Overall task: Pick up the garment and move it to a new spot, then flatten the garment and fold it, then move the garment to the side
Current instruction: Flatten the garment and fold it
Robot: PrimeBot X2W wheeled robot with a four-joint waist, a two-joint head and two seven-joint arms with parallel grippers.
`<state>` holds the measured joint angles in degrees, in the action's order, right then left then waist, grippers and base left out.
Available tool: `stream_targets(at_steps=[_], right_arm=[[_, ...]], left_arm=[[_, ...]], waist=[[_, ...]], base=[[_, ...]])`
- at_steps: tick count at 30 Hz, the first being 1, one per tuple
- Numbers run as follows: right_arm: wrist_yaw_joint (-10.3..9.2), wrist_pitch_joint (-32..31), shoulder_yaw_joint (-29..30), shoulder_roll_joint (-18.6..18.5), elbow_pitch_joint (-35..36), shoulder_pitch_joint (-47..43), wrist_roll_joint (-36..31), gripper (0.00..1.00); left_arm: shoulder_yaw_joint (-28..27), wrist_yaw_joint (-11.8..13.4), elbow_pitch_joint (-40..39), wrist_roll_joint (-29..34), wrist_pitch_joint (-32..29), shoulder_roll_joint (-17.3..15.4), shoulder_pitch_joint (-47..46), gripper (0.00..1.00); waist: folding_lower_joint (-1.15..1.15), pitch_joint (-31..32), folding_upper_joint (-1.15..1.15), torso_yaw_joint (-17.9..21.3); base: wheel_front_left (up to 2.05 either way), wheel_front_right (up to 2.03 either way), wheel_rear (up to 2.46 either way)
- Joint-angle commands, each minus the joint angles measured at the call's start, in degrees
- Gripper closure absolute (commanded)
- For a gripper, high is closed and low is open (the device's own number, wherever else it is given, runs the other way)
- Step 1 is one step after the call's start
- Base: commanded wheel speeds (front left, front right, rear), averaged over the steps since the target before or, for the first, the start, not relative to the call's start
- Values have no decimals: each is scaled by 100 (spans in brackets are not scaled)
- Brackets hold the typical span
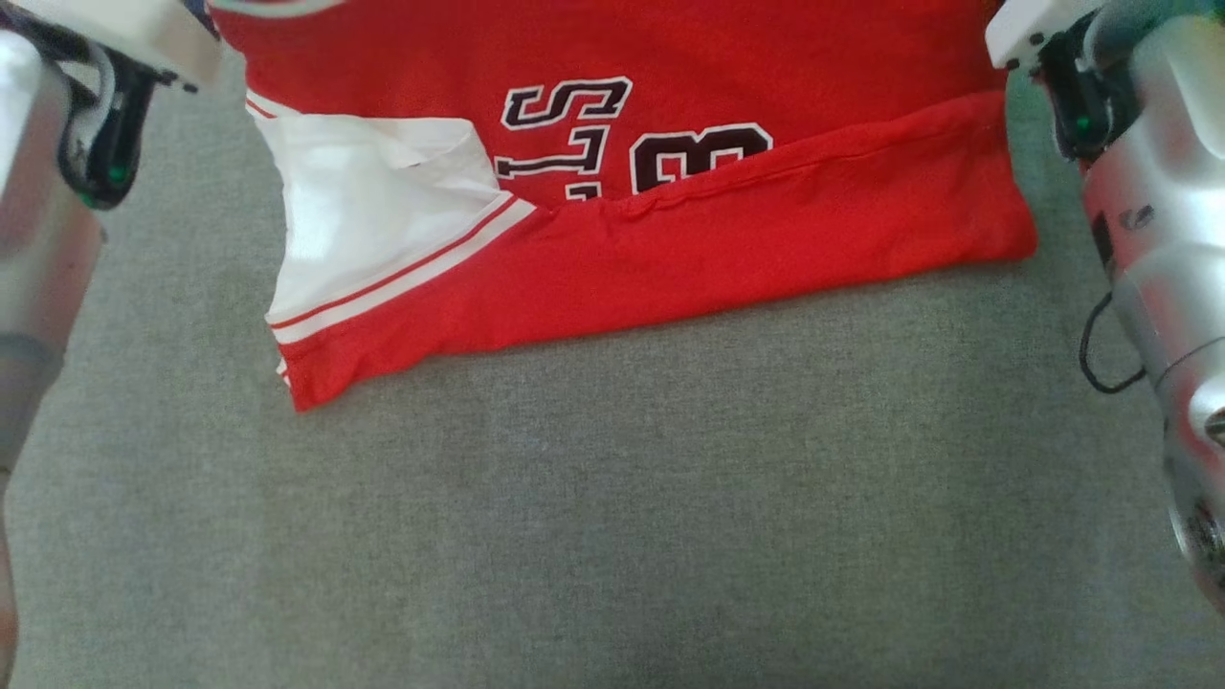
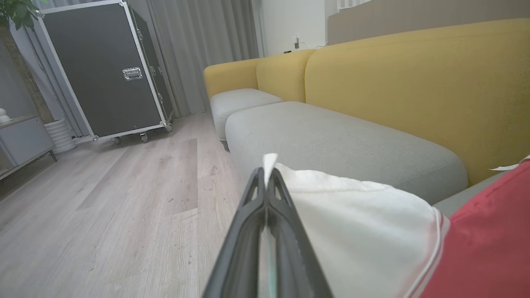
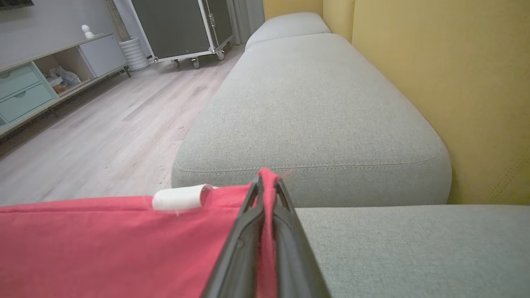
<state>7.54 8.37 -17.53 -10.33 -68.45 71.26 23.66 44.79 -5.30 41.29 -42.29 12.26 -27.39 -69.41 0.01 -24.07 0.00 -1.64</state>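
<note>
So the red jersey (image 1: 670, 258) is lying on the gray seat cushion (image 1: 612, 498) of the sofa, up in the far half of the head view. Its near edge is folded up over the front, so the flap covers the bottom of the dark lettering (image 1: 622, 134). The white sleeve (image 1: 373, 211) with the red stripes sits on the robot's left side of it and looks a bit crumpled.

Both arms are out at the edges of that view, the left forearm (image 1: 38, 239) on 1 side and the right forearm (image 1: 1148, 239) on the other, with the shirt between them.

In the left wrist view, the left gripper (image 2: 267, 174) has its 2 fingers pressed together, with a sliver of white sleeve fabric pinched at the tips and poking out above them. The right gripper (image 3: 267, 180) is much the same in its own view: fingers closed, with red cloth clamped between them right at the shirt's edge. There's a little white rolled bit (image 3: 178, 198) on the red fabric just beside it, and I can't tell what it is.

In the background there's the yellow backrest (image 2: 414, 82), a pale wood floor (image 2: 124, 207) and a black flight case (image 2: 103, 70) on wheels by the curtains.
</note>
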Motion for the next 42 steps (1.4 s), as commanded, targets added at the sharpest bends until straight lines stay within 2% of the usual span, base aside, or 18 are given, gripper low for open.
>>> stream_targets(at_steps=[1, 3, 5, 8, 14, 17, 18, 24, 35, 42], right_arm=[[-5, 64, -88, 83, 115, 58, 77, 100], [-5, 52, -185, 26, 76, -59, 157, 100], [-5, -1, -241, -24, 50, -206, 305, 100], [-5, -143, -520, -105, 133, -493, 451, 100], [-5, -648, -1280, -444, 562, -1140, 896, 100], [-5, -899, -1733, -718, 793, -1420, 1066, 100], [-5, -1044, -1996, -883, 965, -1560, 1222, 100], [-5, -1344, -2577, -1328, 1123, -1724, 1525, 100], [-5, -2010, -3419, -1646, 1387, -1792, 2025, 100], [-5, -2579, -4011, -1924, 1813, -1785, 2558, 100]], left_arm=[[-165, -33, -30, 17, 59, -240, -207, 100], [-101, -110, 27, -53, 93, -221, -71, 100], [-138, -180, -28, -423, 96, -124, 182, 100], [119, -212, -352, -738, -19, -239, 594, 100], [644, -217, -1523, -1660, -461, -834, 1398, 100], [926, -217, -2052, -1967, -743, -1238, 1675, 100], [1115, -217, -2304, -2084, -905, -1474, 1816, 100], [1576, -218, -2714, -2243, -1236, -1916, 2025, 100], [2103, -218, -2891, -2512, -1789, -2183, 2004, 100], [2382, -218, -2961, -2675, -2108, -2184, 1959, 100]], waist=[[-1, 56, 0, -25], [-1, 143, 0, -43], [-1, 254, 0, -69], [-1, 446, 0, -81], [-1, 788, 0, -117], [-1, 893, 0, -148], [-1, 942, 0, -154], [-1, 983, 0, -174], [-1, 1019, 0, -169], [-1, 1029, 0, -116]], base=[[0, 0, 0], [0, 0, 0], [0, 0, 0], [0, 0, 0], [0, 0, 0], [0, 0, 0], [0, 0, 0], [0, 0, 0], [0, 0, 0], [0, 0, 0]])
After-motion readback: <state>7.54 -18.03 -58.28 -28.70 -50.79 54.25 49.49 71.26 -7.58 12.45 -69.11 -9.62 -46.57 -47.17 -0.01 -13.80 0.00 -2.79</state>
